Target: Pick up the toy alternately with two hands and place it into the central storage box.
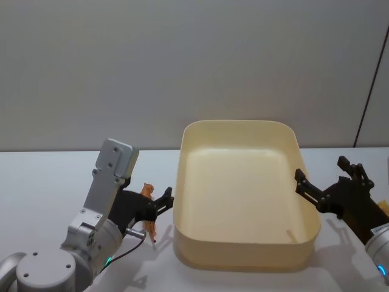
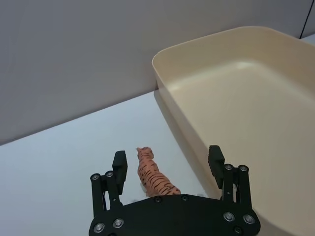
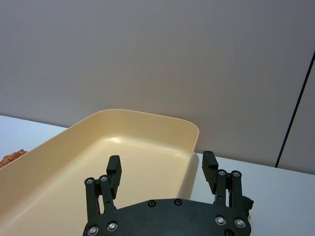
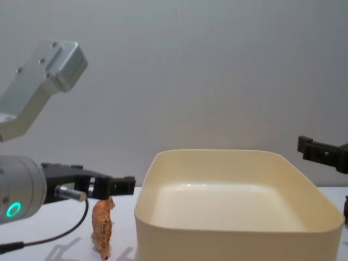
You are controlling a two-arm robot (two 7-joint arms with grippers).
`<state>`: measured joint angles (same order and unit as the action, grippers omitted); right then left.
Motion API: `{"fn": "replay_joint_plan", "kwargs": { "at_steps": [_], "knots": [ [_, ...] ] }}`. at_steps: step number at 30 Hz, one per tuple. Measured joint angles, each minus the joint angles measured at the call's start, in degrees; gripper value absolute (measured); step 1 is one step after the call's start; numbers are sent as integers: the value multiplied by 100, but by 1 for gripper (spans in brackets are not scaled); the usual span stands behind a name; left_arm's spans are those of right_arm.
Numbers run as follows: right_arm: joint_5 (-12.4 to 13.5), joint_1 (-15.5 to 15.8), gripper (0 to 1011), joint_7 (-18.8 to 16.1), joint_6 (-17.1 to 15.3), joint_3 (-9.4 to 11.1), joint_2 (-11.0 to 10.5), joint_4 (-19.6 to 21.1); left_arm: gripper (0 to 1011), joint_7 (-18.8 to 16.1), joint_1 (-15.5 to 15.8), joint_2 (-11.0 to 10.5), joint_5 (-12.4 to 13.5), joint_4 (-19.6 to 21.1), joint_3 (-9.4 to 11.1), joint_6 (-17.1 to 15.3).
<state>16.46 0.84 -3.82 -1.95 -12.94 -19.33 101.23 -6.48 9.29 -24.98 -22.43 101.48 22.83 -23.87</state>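
The toy, a small orange striped tiger (image 1: pixel 148 192), stands on the white table just left of the central storage box (image 1: pixel 243 125), a large cream tub. My left gripper (image 1: pixel 159 204) is open above the tiger without touching it. The left wrist view shows the tiger (image 2: pixel 155 178) below the spread fingers (image 2: pixel 120 162), with the tub wall (image 2: pixel 206 42) close by. From the chest, the tiger (image 4: pixel 102 225) stands under the left gripper (image 4: pixel 122 186). My right gripper (image 1: pixel 321 169) hangs open beside the tub's right rim, holding nothing.
The white table (image 1: pixel 48 176) runs left of the tub, with free room behind the tiger. A grey wall stands close behind the table, with a dark vertical strip (image 1: pixel 368 97) at the right. A small dark object (image 4: pixel 346 209) shows at the right edge.
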Motion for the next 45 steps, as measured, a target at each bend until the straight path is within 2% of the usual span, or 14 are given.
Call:
{"fn": "replay_joint_plan", "kwargs": {
  "at_steps": [9, 17, 34, 36, 45],
  "knots": [
    [0, 0, 1001, 0, 0, 0, 0, 0, 1001, -47, 28, 42, -43, -225, -54, -228],
    [0, 0, 1001, 0, 0, 0, 0, 0, 1001, -34, 71, 94, -58, -443, -86, -306],
    [0, 0, 1001, 0, 0, 0, 0, 0, 1001, 289, 249, 260, -49, -862, -111, -380],
    [0, 0, 1001, 0, 0, 0, 0, 0, 979, 313, 261, 269, -44, -886, -112, -386],
    [0, 0, 1001, 0, 0, 0, 0, 0, 741, 405, 309, 310, -28, -983, -117, -412]
  ]
}}
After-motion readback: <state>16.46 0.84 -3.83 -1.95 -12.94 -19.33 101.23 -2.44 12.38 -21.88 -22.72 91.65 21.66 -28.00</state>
